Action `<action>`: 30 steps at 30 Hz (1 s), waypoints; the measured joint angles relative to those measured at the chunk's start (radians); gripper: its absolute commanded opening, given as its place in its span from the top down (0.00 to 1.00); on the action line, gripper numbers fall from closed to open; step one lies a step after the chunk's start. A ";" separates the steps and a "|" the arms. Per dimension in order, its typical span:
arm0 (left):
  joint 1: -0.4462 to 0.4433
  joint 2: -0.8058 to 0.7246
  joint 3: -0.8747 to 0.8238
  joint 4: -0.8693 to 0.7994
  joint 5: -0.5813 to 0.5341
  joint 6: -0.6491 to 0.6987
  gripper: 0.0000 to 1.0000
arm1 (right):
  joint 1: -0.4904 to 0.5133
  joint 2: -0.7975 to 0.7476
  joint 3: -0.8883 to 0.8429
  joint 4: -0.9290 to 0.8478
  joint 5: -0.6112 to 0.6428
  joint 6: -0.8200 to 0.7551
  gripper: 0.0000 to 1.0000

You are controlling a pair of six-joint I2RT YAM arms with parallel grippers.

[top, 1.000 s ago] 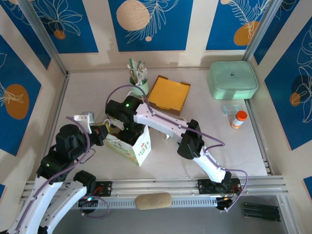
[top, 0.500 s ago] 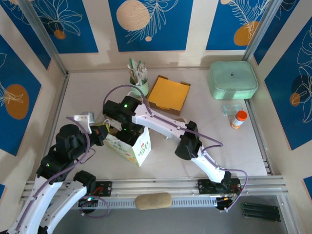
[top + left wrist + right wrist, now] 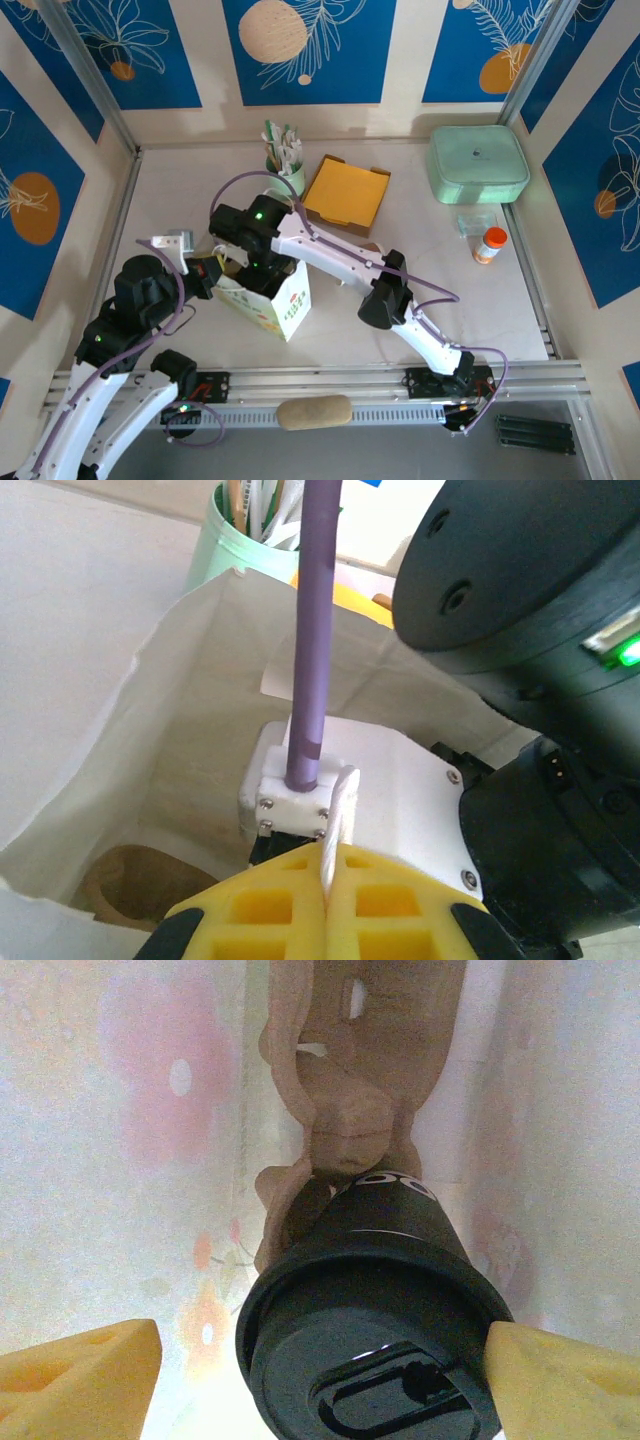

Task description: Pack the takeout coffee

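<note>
The takeout coffee [image 3: 370, 1300], a cup with a black lid, stands inside the white paper bag [image 3: 285, 305]. Its base sits in the brown pulp carrier [image 3: 350, 1090] at the bag's bottom. My right gripper [image 3: 320, 1360] is down in the bag and open around the lid. Its left finger [image 3: 80, 1375] stands well off the cup, and its right finger [image 3: 570, 1380] is at the lid's rim. My left gripper [image 3: 328, 865] is shut on the bag's white cord handle, holding the mouth open. A bit of the carrier [image 3: 130, 880] shows below it.
A mint-green cup of utensils [image 3: 284, 165] stands behind the bag, with a yellow-lined box [image 3: 347, 193] next to it. A mint-green lidded container [image 3: 478, 163], a small clear tub [image 3: 473, 223] and an orange-capped bottle [image 3: 489, 244] are at the right.
My right gripper's jaws have spread wider, off the cup, and the right arm has shifted slightly left. The left arm and the bag have not moved.
</note>
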 measured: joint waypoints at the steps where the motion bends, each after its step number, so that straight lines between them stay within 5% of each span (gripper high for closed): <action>1: 0.000 0.000 0.000 0.000 0.000 0.000 1.00 | 0.000 0.000 0.005 -0.001 0.002 0.004 0.15; 30: 0.000 0.014 0.000 0.004 0.000 0.000 1.00 | 0.000 -0.078 0.095 -0.027 0.094 0.087 0.17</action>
